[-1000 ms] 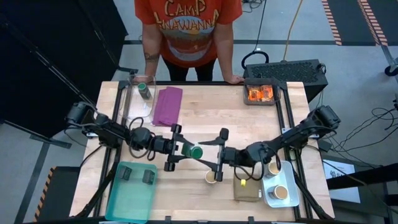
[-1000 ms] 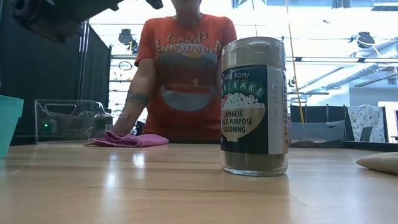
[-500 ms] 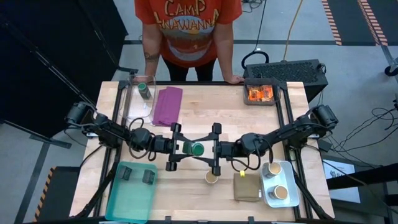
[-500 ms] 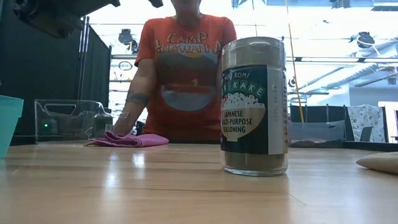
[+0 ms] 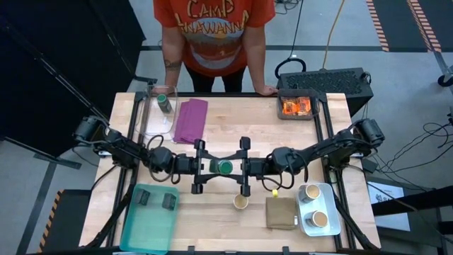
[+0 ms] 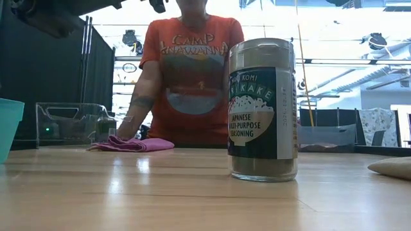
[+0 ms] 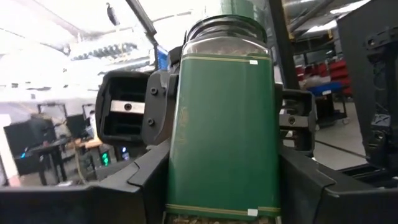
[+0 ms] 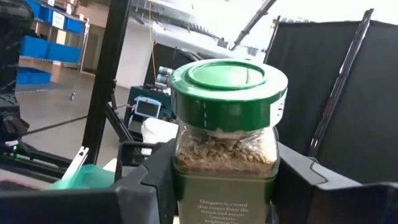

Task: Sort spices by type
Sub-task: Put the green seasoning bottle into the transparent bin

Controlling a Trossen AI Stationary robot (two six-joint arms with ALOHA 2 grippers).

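1. Now, up over the middle of the tabletop (image 5: pixel 233 134): left tool (image 5: pixel 211 167) and right tool (image 5: pixel 238 167) nose to nose, with a green-lidded jar (image 5: pixel 224 168) caught between them.
2. Left tool letting go of that jar, fingers easing off both flat sides of the green label in the left wrist view (image 7: pixel 221 137).
3. Right tool clamped on the same jar from the opposite side, dark fingers tight against the glass below the lid in the right wrist view (image 8: pixel 227 124).
4. Jar upright and clear of the wood, lid up.
5. Over at the far left corner: a clear bin (image 5: pixel 150 117) with a second jar (image 5: pixel 163 103) inside, and a purple cloth (image 5: pixel 190 119) lying just beside it.
6. Far right corner: a dark tray (image 5: pixel 280 113) loaded with shiny orange packets (image 5: pixel 296 107).
7. Near left: a teal tray (image 5: pixel 145 227) carrying two dark blocks (image 5: pixel 144 197), side by side.
8. Near right: a pale tray (image 5: pixel 303 212) with two tan-topped cups (image 5: pixel 311 193), and a lone cup (image 5: pixel 241 202) out on the bare wood beside an olive-tan cloth (image 5: pixel 281 212).
9. Down at table level: a seasoning jar (image 6: pixel 262 109) standing upright, close to the camera.
10. Behind it all, a person in an orange shirt (image 5: pixel 212 35), one hand (image 5: pixel 267 90) resting on the far edge.
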